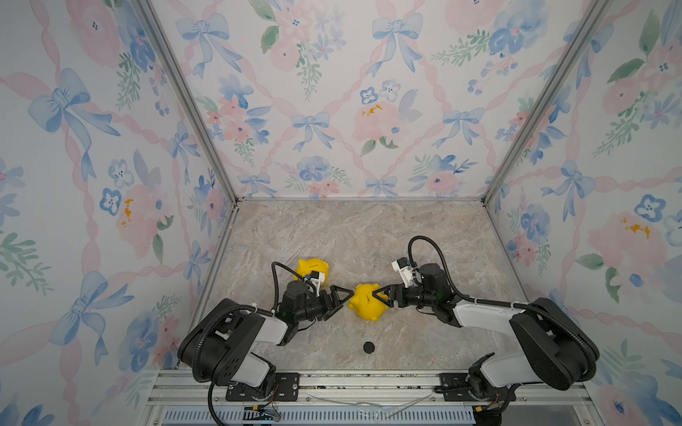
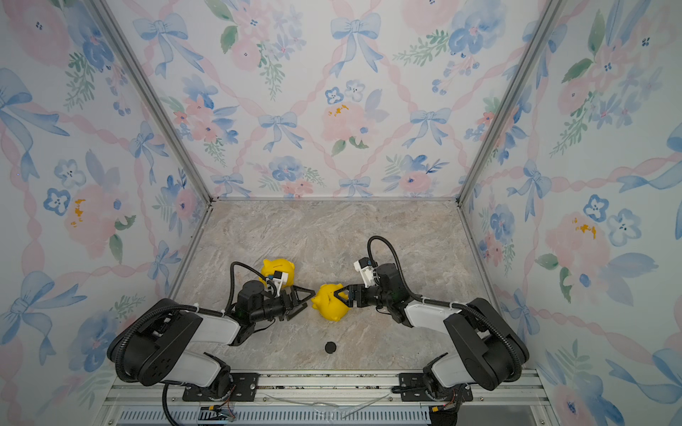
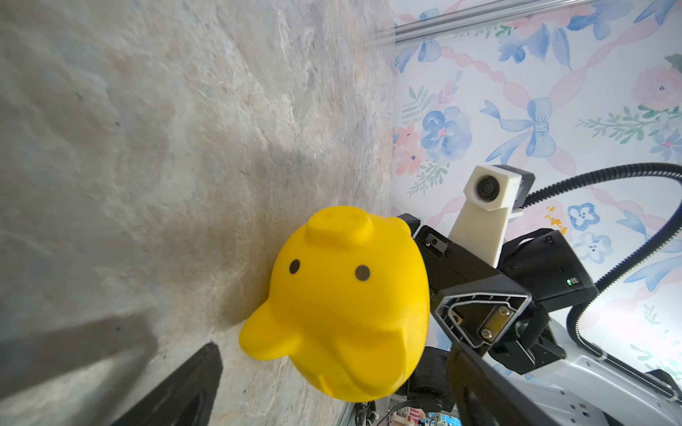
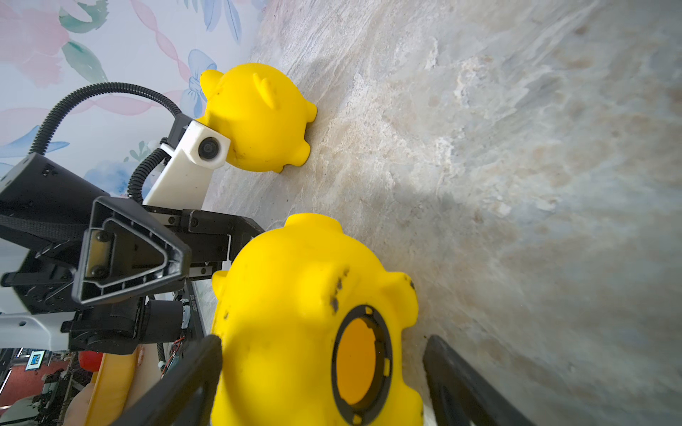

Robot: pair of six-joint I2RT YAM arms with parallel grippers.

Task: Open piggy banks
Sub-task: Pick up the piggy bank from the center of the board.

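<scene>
The right hand (image 1: 378, 297) straddles, jaws wide and unclenched, the nearer piggy bank (image 1: 363, 306), a bright-yellow pig lying sideways on the tabletop (image 1: 369, 236), black-rimmed belly hole uncovered, the left hand (image 1: 345, 299) gaping beside its snout, the twin piggy bank (image 1: 310, 266) upright farther back.

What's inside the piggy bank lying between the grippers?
Through the open belly hole of the piggy bank, only bare yellow-orange inner wall shows. Its shell hides the rest of the cavity.

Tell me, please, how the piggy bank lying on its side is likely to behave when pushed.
The piggy bank probably rocks or rolls, as its rounded body lies on its side. Probably light: the open belly hole shows a hollow shell.
</scene>
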